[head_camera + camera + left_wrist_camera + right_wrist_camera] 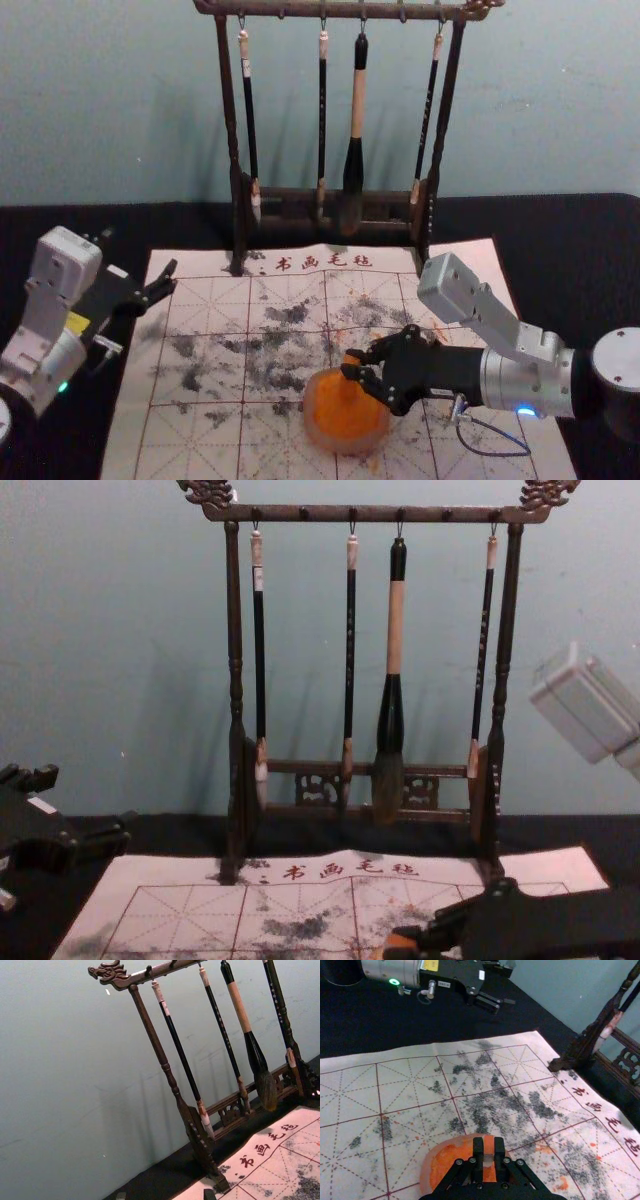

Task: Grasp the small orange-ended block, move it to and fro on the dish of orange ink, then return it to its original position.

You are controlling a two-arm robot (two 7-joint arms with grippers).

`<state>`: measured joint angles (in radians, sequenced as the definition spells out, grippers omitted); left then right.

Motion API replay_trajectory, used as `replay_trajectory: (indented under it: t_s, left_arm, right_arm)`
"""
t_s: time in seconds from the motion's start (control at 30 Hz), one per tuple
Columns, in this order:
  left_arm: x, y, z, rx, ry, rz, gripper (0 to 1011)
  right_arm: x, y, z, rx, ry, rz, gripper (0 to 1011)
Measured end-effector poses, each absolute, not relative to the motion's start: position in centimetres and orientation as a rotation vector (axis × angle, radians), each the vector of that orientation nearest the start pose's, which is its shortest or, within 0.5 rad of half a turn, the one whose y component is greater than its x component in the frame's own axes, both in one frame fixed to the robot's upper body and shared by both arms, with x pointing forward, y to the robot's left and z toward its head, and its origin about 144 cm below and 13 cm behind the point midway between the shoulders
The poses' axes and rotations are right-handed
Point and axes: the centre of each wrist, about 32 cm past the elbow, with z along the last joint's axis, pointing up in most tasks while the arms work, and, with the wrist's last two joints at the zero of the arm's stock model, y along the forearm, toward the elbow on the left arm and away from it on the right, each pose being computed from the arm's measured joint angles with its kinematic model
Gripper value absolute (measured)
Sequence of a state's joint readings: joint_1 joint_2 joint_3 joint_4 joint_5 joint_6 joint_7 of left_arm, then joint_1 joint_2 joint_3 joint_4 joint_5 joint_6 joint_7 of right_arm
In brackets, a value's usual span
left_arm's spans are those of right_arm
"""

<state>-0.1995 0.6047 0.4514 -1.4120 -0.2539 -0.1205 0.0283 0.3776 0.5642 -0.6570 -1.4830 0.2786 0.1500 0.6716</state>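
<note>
My right gripper is over the dish of orange ink, shut on the orange-ended block. In the right wrist view the block stands between the fingertips of the right gripper, orange at the top and paler below, with the dish's rim around that spot. Whether its lower end touches the ink is hidden. The chest view has the block's orange end at the bottom edge. My left gripper is idle at the mat's left edge; in its wrist view, the left gripper has its fingertips wide apart.
A wooden rack with several hanging brushes stands behind the writing mat. The thick brush hangs right of the rack's middle. Dark ink smudges and some orange spots mark the mat, which lies on a black tabletop.
</note>
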Motion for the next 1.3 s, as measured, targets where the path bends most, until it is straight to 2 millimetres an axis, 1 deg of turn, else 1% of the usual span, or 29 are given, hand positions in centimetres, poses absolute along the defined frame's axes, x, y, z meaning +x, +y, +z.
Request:
replay_trajectory:
  t_s: [0.37,0.7,1.0,1.3]
  left_arm:
    - [48.9,31.0,114.0,0.304,-0.285,1.248,1001]
    - [48.9,31.0,114.0,0.304,-0.285,1.248,1001]
    - [48.9,31.0,114.0,0.304,-0.285,1.248,1001]
    - [48.9,31.0,114.0,0.304,-0.285,1.248,1001]
  right_arm:
    - [51.1,-24.2,118.1,-0.451,-0.074,-0.437,82]
    - [50.2,-24.9,118.3,-0.443,-0.065,-0.424,82]
    - [49.5,-25.0,118.3,-0.434,-0.060,-0.403,82]
    - [49.3,-24.5,118.2,-0.427,-0.061,-0.384,82]
